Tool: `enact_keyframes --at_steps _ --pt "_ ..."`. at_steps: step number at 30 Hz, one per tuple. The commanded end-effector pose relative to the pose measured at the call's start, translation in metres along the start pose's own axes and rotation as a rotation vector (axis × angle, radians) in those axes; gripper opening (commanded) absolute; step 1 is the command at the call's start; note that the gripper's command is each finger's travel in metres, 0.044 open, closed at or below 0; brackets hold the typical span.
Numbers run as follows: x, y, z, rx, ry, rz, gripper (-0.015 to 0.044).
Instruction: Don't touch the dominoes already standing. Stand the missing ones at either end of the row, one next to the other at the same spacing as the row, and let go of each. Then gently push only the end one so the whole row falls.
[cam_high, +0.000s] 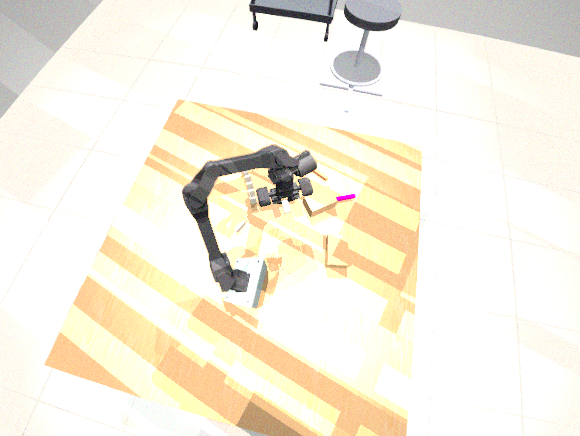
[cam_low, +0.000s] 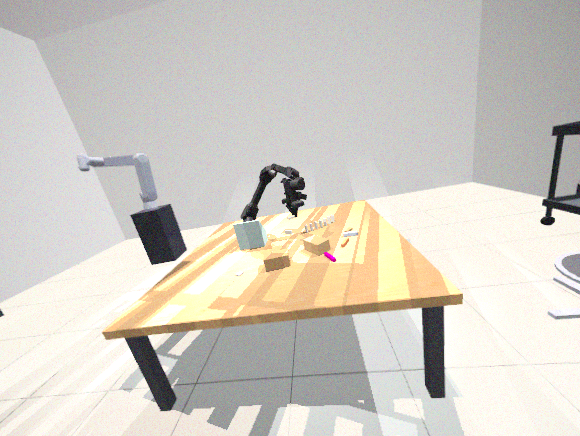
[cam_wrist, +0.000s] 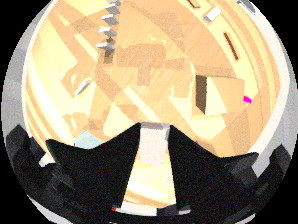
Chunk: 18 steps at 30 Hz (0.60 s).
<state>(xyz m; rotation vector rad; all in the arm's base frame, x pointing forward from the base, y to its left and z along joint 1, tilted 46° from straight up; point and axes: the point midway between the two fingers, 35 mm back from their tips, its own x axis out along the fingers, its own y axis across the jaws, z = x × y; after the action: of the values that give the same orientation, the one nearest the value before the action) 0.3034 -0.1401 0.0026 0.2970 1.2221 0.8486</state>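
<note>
My gripper (cam_high: 285, 200) (cam_low: 295, 215) (cam_wrist: 154, 128) is shut on a white domino (cam_high: 286, 207) (cam_wrist: 153, 145) and holds it above the table, to the side of the standing row. A row of several pale dominoes (cam_high: 252, 200) (cam_low: 315, 225) (cam_wrist: 107, 31) stands on the table; in the wrist view it runs up from the upper left middle, partly cut off by the frame's top. A loose white domino (cam_high: 241, 226) (cam_low: 288, 232) (cam_wrist: 82, 87) lies flat near the row's nearer end.
Tan blocks (cam_high: 323, 207) (cam_low: 276, 263) lie beyond the gripper. A magenta stick (cam_high: 345, 197) (cam_low: 330, 256) (cam_wrist: 247, 99), an orange stick (cam_low: 345, 242) (cam_wrist: 231, 46) and a white piece (cam_low: 350, 234) (cam_wrist: 212, 13) lie nearby. A pale blue box (cam_low: 249, 235) (cam_wrist: 87, 139) stands by the arm's base.
</note>
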Motion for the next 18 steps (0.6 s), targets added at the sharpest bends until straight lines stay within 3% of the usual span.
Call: enact_keyframes --at_steps 1,6,10,18 --pt "0.000 -0.026 -0.037 0.757 0.006 -0.008 0.0107" --pt "0.001 -0.041 -0.063 1.309 0.005 -0.008 0.0107" --pt "0.002 -0.046 -0.075 1.573 0.005 -0.006 0.0107" --pt "0.002 -0.047 -0.076 1.589 0.005 -0.006 0.0107"
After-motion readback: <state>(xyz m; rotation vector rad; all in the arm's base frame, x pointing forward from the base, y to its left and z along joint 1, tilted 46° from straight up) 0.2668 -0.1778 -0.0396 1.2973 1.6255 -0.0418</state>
